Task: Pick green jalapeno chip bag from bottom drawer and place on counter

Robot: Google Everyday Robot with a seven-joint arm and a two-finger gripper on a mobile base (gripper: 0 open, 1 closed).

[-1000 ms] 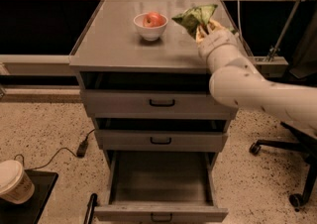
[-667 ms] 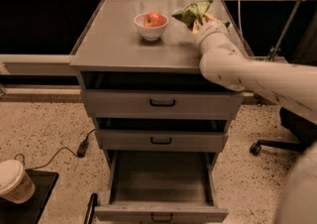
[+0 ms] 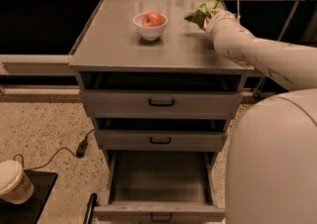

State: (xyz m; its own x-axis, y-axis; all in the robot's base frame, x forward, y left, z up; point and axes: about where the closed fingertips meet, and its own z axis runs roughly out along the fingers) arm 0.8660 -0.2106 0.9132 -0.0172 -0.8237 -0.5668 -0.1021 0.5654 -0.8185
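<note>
Since a moment ago my arm has swung round, so its bulk now fills the near right of the view. The forearm stretches out across the right edge of the surface (image 3: 124, 44) and has carried the tool (image 3: 213, 16) a little farther right.

The green jalapeno chip bag (image 3: 200, 12) is out of the bottom drawer (image 3: 158, 181), which stands pulled open and looks bare inside. The bag is at the far right corner of the surface, right against the tip of the tool and well apart from the white bowl (image 3: 149, 29) with the red apple (image 3: 153, 18). The tool is still pinching the bag. The bag hangs over the surface.

By my judgement the pick is done and the carry nearly so. What is left is setting the bag down flat, releasing it and drawing the arm back.
</note>
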